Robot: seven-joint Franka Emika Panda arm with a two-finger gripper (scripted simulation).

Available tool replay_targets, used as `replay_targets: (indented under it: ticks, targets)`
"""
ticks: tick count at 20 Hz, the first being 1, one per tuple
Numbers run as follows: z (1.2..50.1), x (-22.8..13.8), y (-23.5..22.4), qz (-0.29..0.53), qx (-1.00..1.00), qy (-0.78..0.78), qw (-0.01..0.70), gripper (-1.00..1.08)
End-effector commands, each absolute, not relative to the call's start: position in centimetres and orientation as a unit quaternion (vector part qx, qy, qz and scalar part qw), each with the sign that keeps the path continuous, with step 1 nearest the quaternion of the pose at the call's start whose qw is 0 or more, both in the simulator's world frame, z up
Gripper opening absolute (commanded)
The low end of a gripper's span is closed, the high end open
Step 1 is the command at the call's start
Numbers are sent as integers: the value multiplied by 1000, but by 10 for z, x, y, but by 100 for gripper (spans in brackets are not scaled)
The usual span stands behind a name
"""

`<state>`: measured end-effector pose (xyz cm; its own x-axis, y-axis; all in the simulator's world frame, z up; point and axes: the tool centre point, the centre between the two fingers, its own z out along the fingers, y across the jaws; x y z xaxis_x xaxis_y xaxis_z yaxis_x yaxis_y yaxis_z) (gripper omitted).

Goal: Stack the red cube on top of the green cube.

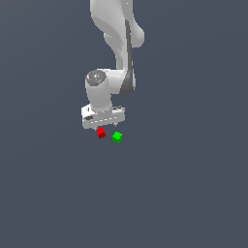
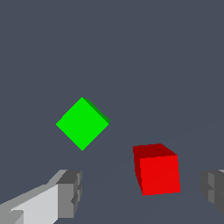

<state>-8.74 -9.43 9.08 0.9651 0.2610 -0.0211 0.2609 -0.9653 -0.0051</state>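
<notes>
Wrist view alone shows fingers [image 2: 70,192] spread wide — straddling red cube [image 2: 158,171], gripping nothing.

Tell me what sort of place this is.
Most likely a bare simulated test scene, not a real room: a flat, featureless grey floor, a white robot arm with its hand open, and only a red cube and green cube.
</notes>
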Motion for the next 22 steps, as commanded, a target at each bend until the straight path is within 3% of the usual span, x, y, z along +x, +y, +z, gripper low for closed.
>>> replay_targets:
  ticks: [1,22]
  targets:
    - [84,-93,-105,7,-989,-147,0,100]
    - [56,-101,-129,0,-984,-177,0,100]
